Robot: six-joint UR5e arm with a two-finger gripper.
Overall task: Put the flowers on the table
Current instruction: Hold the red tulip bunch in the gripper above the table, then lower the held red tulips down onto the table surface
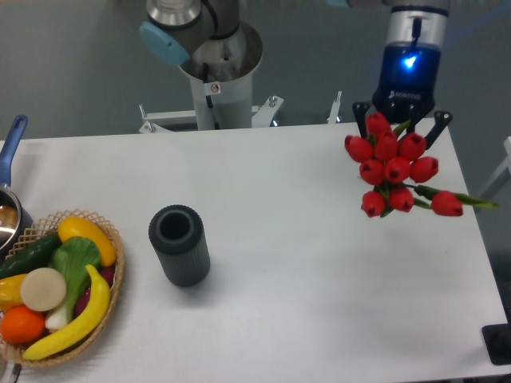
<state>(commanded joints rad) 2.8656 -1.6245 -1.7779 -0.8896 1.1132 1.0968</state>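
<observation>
The flowers [394, 171], red tulips with green leaves, hang over the right part of the white table [303, 239]. Their blooms face the camera and hide the stems. One tulip [447, 204] sticks out to the right on a green stem. My gripper [402, 128] points down from the blue-lit wrist just behind the blooms and is shut on the flowers. Its dark outer links show on either side of the top blooms, while the fingertips are hidden behind the flowers.
A ribbed black cylinder vase [179, 245] stands left of centre. A wicker basket [112, 239] of fruit and vegetables sits at the front left, with a blue-handled pot [9, 207] behind it. The arm's base [214, 80] is at the back edge. A dark object [499, 343] sits off the front right corner.
</observation>
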